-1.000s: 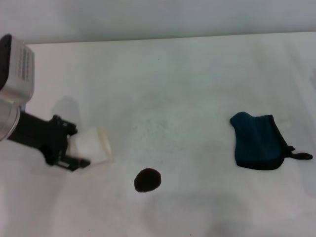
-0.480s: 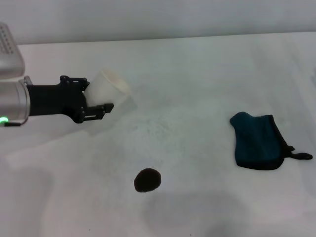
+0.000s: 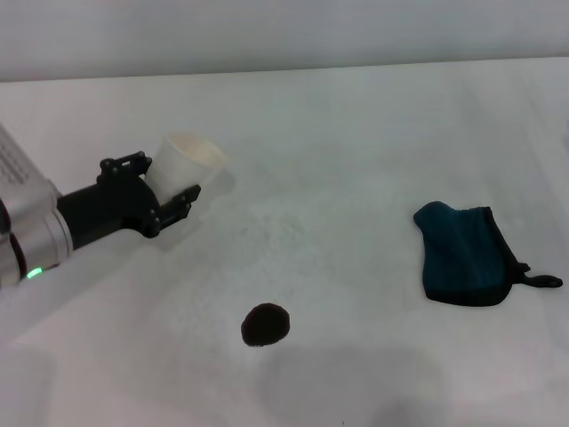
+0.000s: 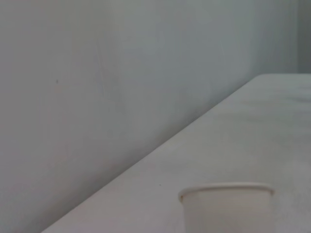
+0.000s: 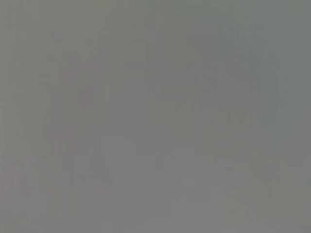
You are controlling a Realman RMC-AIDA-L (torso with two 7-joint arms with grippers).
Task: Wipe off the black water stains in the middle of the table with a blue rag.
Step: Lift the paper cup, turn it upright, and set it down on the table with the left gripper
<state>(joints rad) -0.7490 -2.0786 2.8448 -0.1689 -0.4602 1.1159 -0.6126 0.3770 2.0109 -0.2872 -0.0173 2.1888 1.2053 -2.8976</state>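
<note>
A white cup is held in the left gripper, with the black fingers closed around its sides, over the left part of the table; the right gripper is not seen anywhere. The black water stains are found near the middle front of the table, well apart from the cup, and the blue rag is left lying far off on the right, touched by nothing. The wiping is judged not yet started, and no writing or label can be read on anything.

White paper cup tilted, far-left area; grey wall behind.
</note>
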